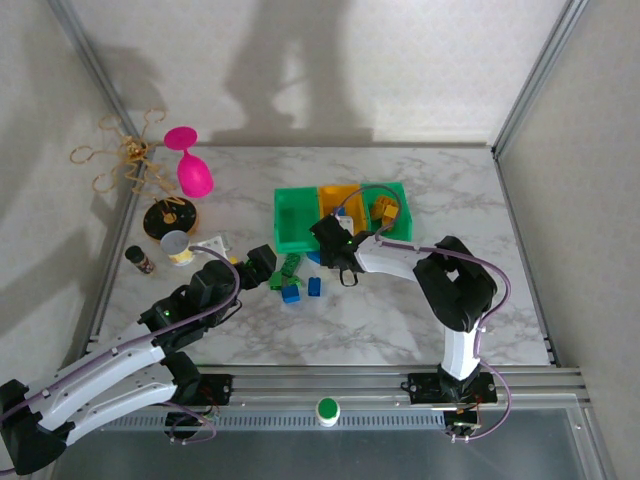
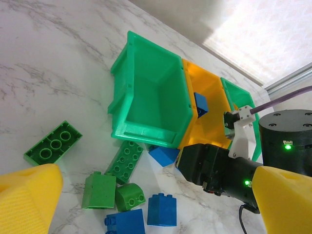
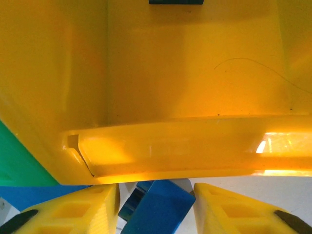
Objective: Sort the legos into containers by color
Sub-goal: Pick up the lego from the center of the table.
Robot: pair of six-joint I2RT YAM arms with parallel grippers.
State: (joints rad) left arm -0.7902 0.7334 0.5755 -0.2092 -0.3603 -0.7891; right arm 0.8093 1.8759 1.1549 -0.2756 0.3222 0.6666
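Marble tabletop [image 1: 400, 320] is bearing a blue brick [image 3: 158, 209] just before the orange bin [image 3: 195, 146]; the right gripper [image 3: 156, 190] is straddling it, open, ungripped. The left gripper [image 1: 262, 263], open, is hovering farther off.

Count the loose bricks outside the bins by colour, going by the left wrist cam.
Green bricks: 4
Blue bricks: 3
Total: 7
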